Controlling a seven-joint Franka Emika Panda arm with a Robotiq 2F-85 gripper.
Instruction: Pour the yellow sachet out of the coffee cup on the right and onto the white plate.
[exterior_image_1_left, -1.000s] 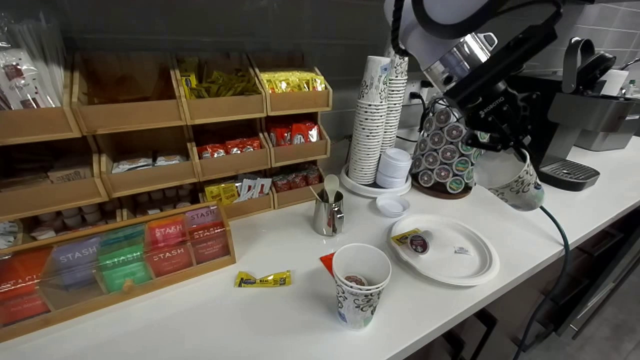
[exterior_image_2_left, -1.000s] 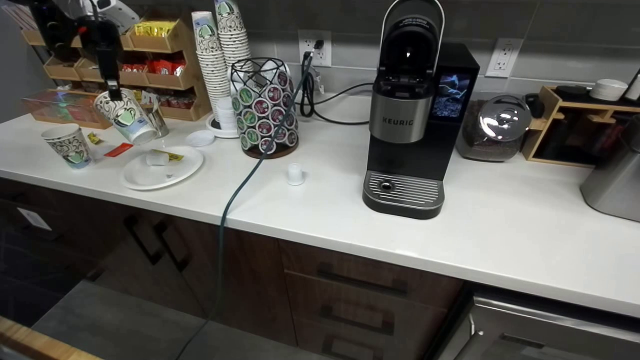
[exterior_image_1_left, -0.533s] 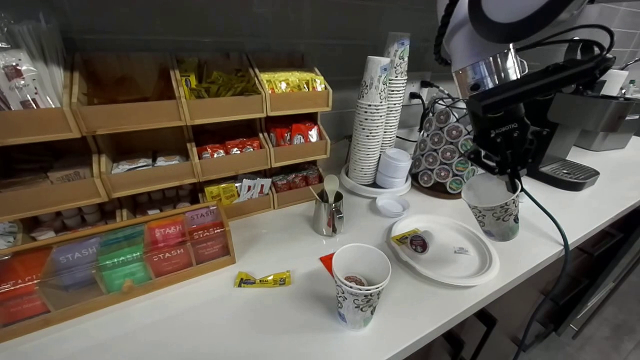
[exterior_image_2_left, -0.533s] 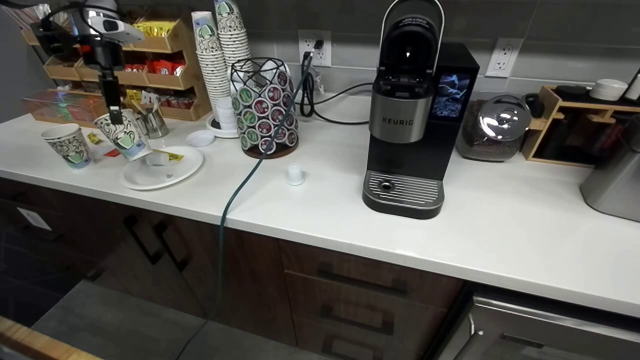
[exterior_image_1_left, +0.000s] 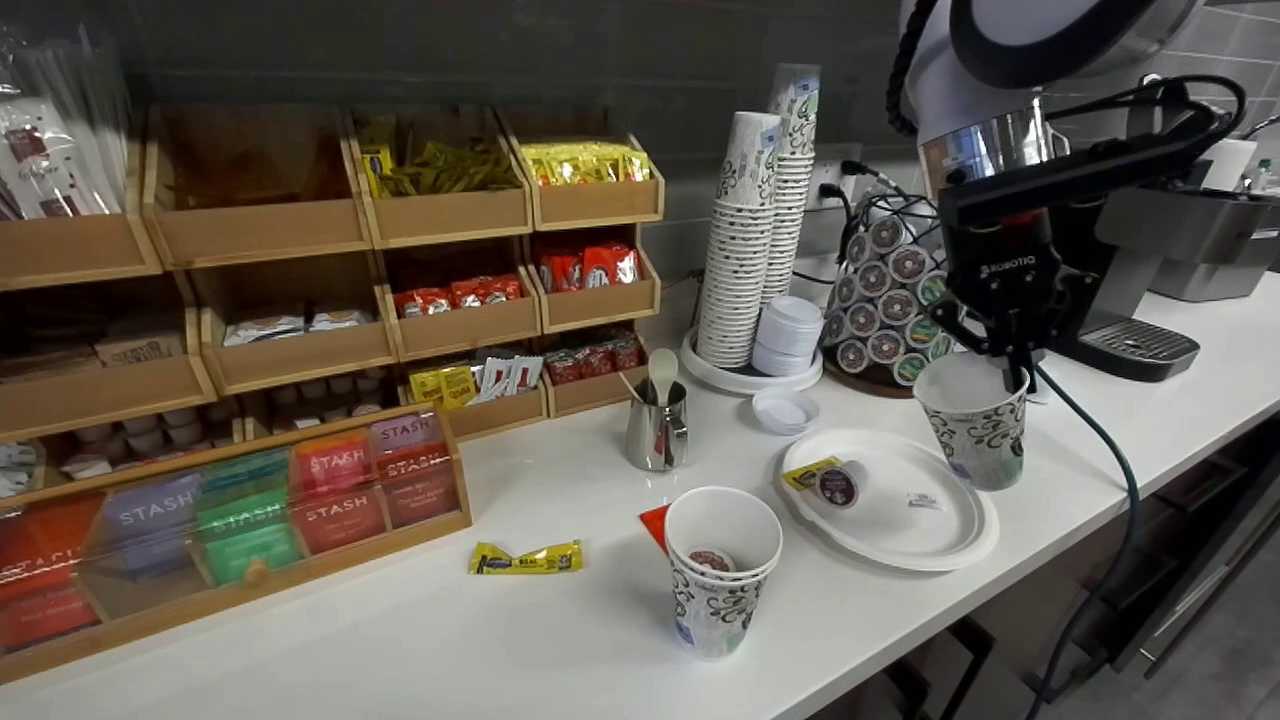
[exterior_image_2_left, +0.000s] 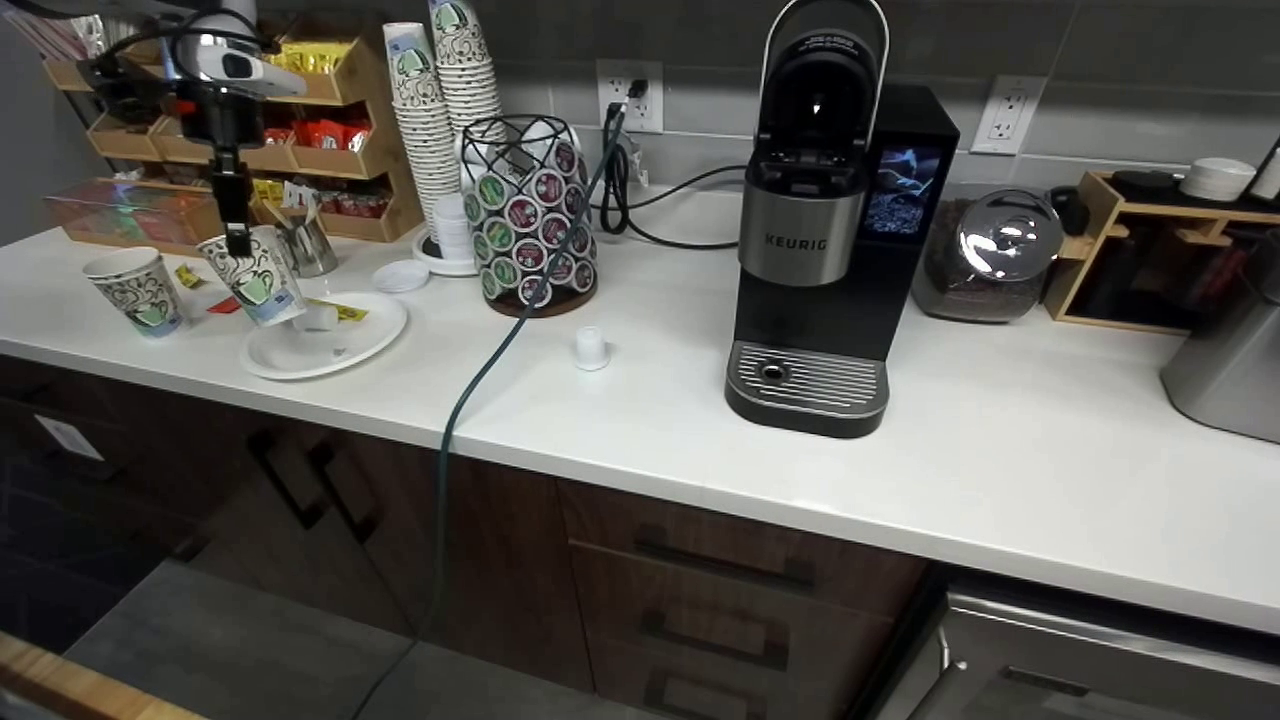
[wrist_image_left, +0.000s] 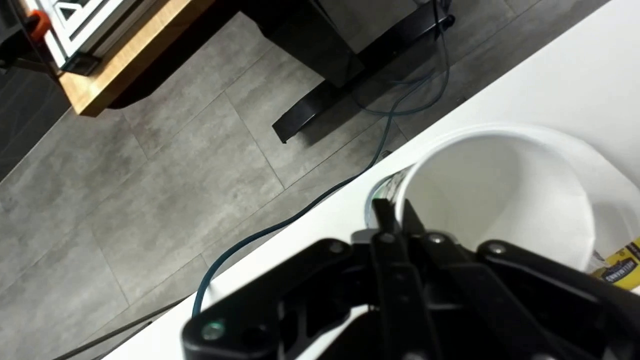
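Observation:
The coffee cup (exterior_image_1_left: 975, 435) hangs from my gripper (exterior_image_1_left: 1016, 375), nearly upright with a slight tilt. My gripper, also in the wrist view (wrist_image_left: 397, 212), is shut on the cup's rim, one finger inside and one outside. The part of the cup's inside (wrist_image_left: 500, 195) that I see holds nothing; its bottom is partly hidden. The yellow sachet (exterior_image_1_left: 806, 474) lies on the white plate (exterior_image_1_left: 900, 540), at the rim beside a coffee pod (exterior_image_1_left: 838, 486). It also shows in an exterior view (exterior_image_2_left: 347, 312) and the wrist view (wrist_image_left: 622, 267). The cup does not touch the plate.
Nested printed cups (exterior_image_1_left: 720, 590) with a pod inside stand at the front. A brighter yellow sachet (exterior_image_1_left: 525, 558) and a red packet (exterior_image_1_left: 655, 524) lie nearby. A steel pitcher (exterior_image_1_left: 657, 430), cup stacks (exterior_image_1_left: 740, 270) and a pod rack (exterior_image_2_left: 530, 220) stand behind. A cable (exterior_image_2_left: 480, 380) crosses the counter.
The held cup has swung from a strong tilt to nearly upright and come down beside or over the plate. My gripper stayed shut on it. The sachet and pod on the plate have not moved.

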